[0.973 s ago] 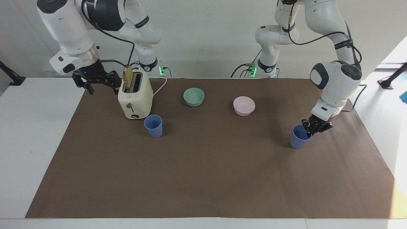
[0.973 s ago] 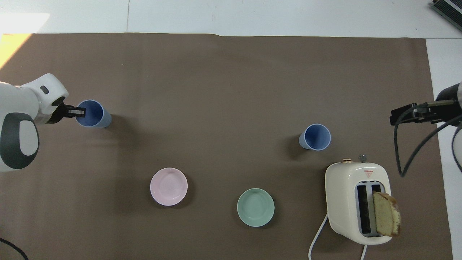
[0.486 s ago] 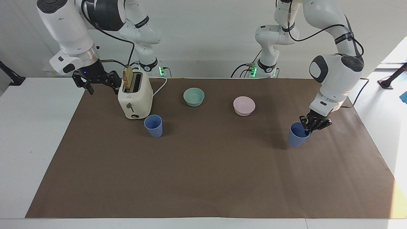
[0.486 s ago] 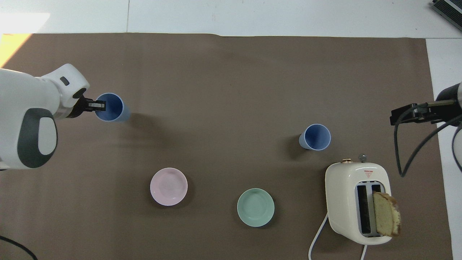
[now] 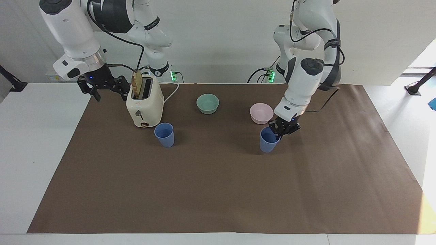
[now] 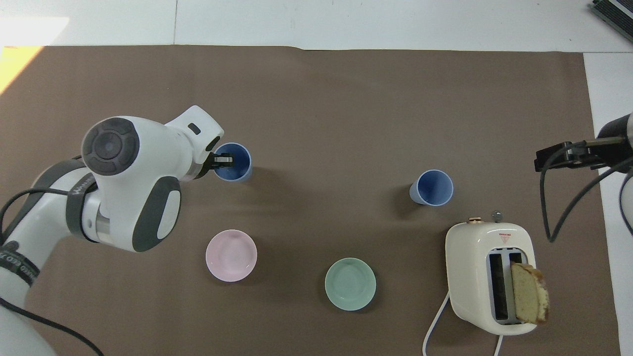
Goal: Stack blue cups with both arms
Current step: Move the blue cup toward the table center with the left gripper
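A brown mat [image 5: 218, 190] covers a white table [image 5: 30, 143] before a pale wall. On it stand a toaster [image 5: 144, 105] with bread, a green bowl [image 5: 207, 103], a pink bowl [image 5: 261, 113] and a free cup [image 5: 164, 134].

The left gripper [image 5: 277, 131], clamped on the rim of the held cup [image 5: 268, 140], has carried it from its own end toward the middle, beside the pink bowl. The right gripper [image 5: 104, 86], fingers spread and empty, waits beside the toaster.
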Available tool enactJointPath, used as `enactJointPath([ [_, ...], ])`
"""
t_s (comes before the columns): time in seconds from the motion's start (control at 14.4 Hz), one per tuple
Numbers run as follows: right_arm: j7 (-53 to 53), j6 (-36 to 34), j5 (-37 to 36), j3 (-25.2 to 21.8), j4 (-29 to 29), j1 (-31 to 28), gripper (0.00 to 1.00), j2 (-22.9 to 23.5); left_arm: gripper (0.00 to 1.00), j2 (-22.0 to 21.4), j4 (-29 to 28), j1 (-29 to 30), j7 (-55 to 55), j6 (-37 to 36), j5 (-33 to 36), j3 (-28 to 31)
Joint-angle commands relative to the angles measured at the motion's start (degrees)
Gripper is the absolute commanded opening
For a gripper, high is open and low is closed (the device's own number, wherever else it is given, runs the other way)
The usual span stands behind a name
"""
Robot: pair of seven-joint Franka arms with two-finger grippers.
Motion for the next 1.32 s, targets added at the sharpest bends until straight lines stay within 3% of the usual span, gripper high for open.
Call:
enactJointPath([
  [0.0, -0.35, 0.96, 1.53, 0.19, -1.63, -0.81, 1.0, -1.27, 0.0, -0.27, -2.72, -5.26, -5.52, 3.53, -0.1, 1.11],
  [0.35, -0.26, 0.96, 1.53, 0.19, -1.63, -0.81, 1.0, -1.27, 0.01, 0.26, -4.83, -9.14, -8.69, 4.76, -0.27, 1.03],
  [0.42, -0.26, 1.04, 1.53, 0.19, -1.63, -0.81, 1.0, -1.27, 0.13, 0.26, -4.84, -9.31, -9.13, 4.76, -0.97, 1.02],
  [0.56, -0.26, 1.05, 1.53, 0.19, -1.71, -0.81, 1.0, -1.27, 0.83, 0.35, -4.66, -9.31, -8.61, 4.5, -3.87, 1.02],
  [0.63, -0.09, 1.05, 1.53, 0.19, -1.71, -0.81, 1.0, -1.27, 1.0, 0.35, -4.31, -9.23, -8.43, 4.33, -3.96, 1.02],
  [0.9, 0.79, 3.49, 1.87, 0.27, -3.81, -0.64, 1.0, -1.27, 1.0, 0.35, -3.52, -8.7, -8.08, 3.62, -3.96, 1.11],
  [1.04, 0.88, 11.56, 3.63, 0.27, -9.34, 0.15, 1.0, -1.18, 1.0, -0.88, -2.12, -8.26, -7.82, 0.48, -3.44, 1.72],
  [1.25, 1.49, 18.34, 3.72, 0.36, -13.04, 2.34, 1.0, 1.88, 1.0, -5.34, -1.23, -4.67, -2.57, -4.88, -3.35, 1.82],
])
